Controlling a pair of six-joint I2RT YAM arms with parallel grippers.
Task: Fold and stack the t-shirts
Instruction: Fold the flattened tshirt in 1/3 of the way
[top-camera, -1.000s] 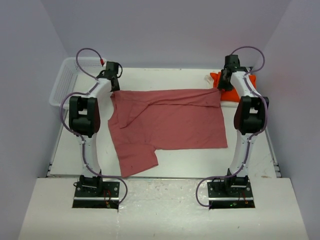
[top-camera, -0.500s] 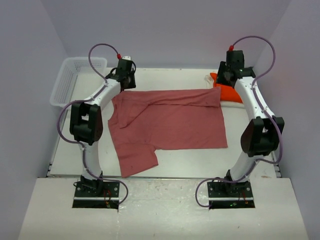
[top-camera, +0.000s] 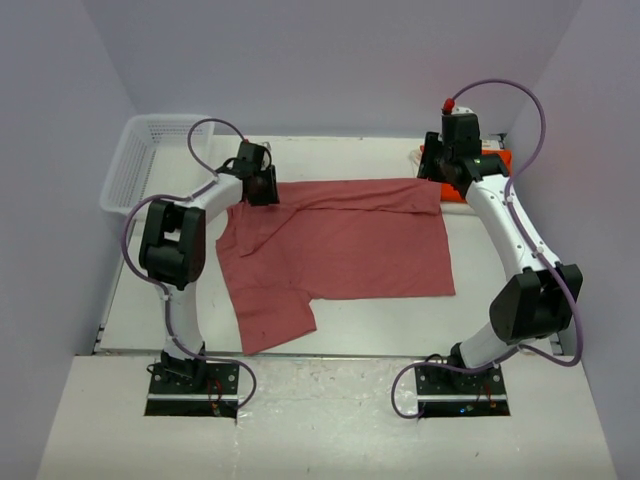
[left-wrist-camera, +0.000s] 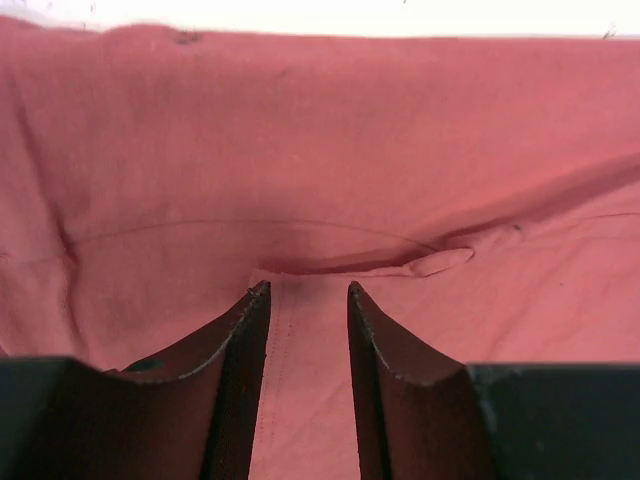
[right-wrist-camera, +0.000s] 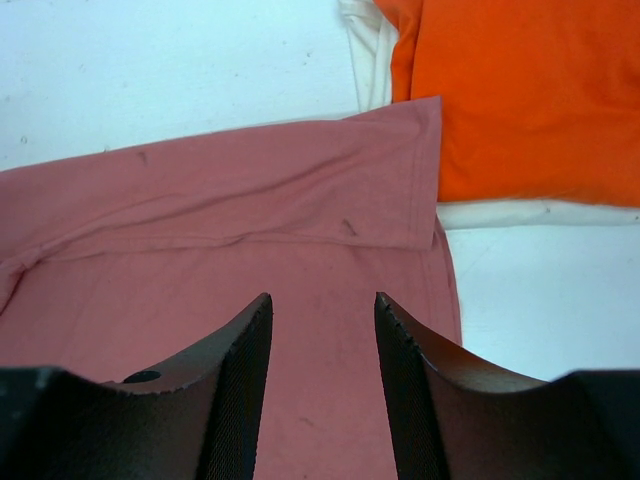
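Observation:
A dusty rose-red t-shirt (top-camera: 335, 245) lies spread flat across the table, its far edge folded over into a band (right-wrist-camera: 250, 195) and one sleeve (top-camera: 270, 315) reaching toward the near edge. My left gripper (top-camera: 262, 188) is low over the shirt's far left corner. Its jaws are open (left-wrist-camera: 308, 290), with a stitched hem strip lying between the fingers. My right gripper (top-camera: 441, 172) hangs open (right-wrist-camera: 320, 300) above the shirt's far right corner. Just beyond that corner the orange t-shirt (right-wrist-camera: 530, 90) rests on top of the white t-shirt (right-wrist-camera: 520, 213).
A white mesh basket (top-camera: 140, 165) stands at the far left corner of the table. Purple walls close in the sides and back. The right arm's elbow (top-camera: 535, 300) sticks out near the table's right edge.
The left gripper has swung from beside the basket rightward onto the shirt's far left corner. The right arm's elbow has dropped outward and nearer while its gripper stayed near the far right corner.

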